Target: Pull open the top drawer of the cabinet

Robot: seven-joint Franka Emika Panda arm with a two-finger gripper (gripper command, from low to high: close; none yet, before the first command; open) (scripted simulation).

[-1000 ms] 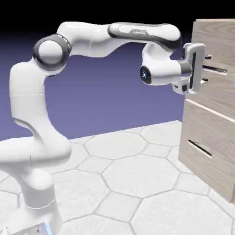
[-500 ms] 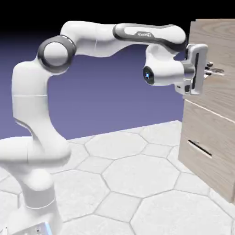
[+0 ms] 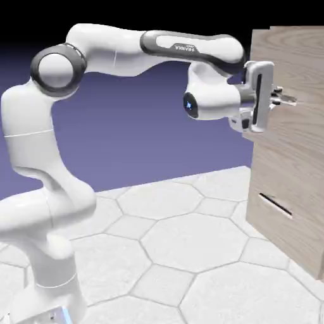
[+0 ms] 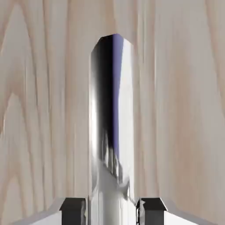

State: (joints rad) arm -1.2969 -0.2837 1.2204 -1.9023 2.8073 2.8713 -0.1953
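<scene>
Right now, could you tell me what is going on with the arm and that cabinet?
The white arm is working on the cabinet, trying to pull its top drawer open. Its end effector is closed on the drawer's metal handle, which fills the gap between the fingertips in the hand view. The drawer front already stands a little proud of the lower drawer, so it is partly out.

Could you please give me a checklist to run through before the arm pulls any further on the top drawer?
1. Gripper shut on the top drawer's handle: ok, both grey fingertips flank the metal bar.
2. Right drawer chosen: ok, the hand is at the top drawer, not the lower drawer.
3. Drawer moving: ok, its front stands forward of the lower front.
4. Fully open: cannot tell.
5. Pull path clear: ok, nothing in the open space behind the hand.
</scene>
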